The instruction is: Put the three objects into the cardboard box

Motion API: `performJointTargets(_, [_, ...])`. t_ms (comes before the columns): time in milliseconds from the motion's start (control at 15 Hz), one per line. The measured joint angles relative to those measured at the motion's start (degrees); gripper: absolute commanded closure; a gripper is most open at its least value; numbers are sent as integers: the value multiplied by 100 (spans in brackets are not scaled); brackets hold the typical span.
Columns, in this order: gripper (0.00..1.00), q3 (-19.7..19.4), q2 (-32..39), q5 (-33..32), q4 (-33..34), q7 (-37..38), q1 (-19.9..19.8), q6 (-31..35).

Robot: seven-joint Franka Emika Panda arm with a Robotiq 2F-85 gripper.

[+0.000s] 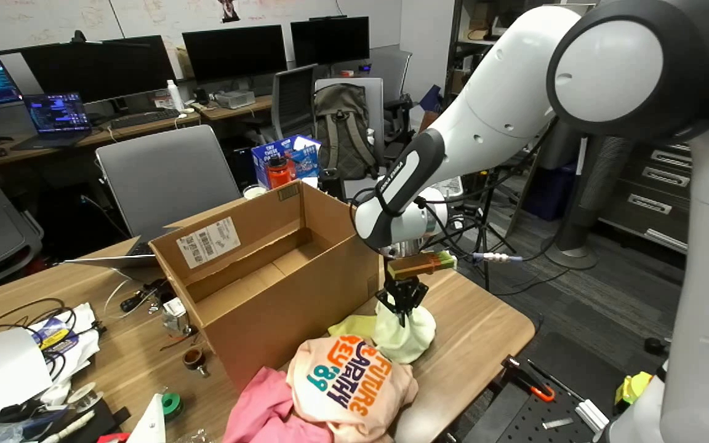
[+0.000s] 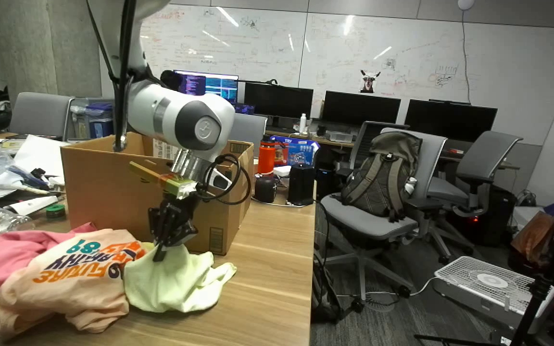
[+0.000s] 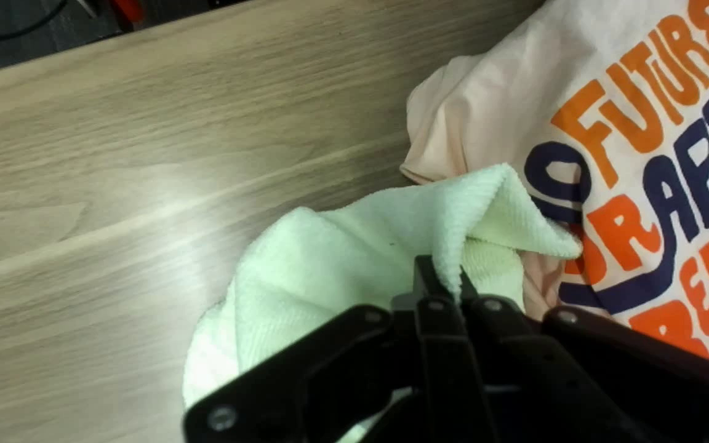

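Note:
A crumpled pale green-white cloth [image 1: 413,341] lies on the table in front of the cardboard box [image 1: 296,314]. My gripper [image 3: 444,277] points down into this cloth and is shut on it, a raised fold pinched between the fingertips. Much of the cloth still rests on the tabletop in both exterior views. Against it lies a peach cloth [image 2: 80,278] with orange, navy and teal lettering. Beside that, a pink cloth [image 1: 268,406] is bunched near the box's corner, partly covered by the peach one. The box stands upright with its top uncovered and a white label on an inner wall.
Some yellow-green fabric [image 1: 354,326] shows between box and cloths. Cables, papers and a green tape roll [image 1: 171,404] clutter the table. Past the box stand a red bottle [image 2: 266,156] and a black device [image 2: 301,185]. The table edge [image 2: 311,269] runs near the gripper's side.

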Motion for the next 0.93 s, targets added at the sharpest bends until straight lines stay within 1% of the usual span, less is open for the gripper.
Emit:
performJointTargets(533, [99,-12,-536,-16,-7,25,6,113])
performJointTargets(933, [99,0,-1179,-174,-7,226,60,130])
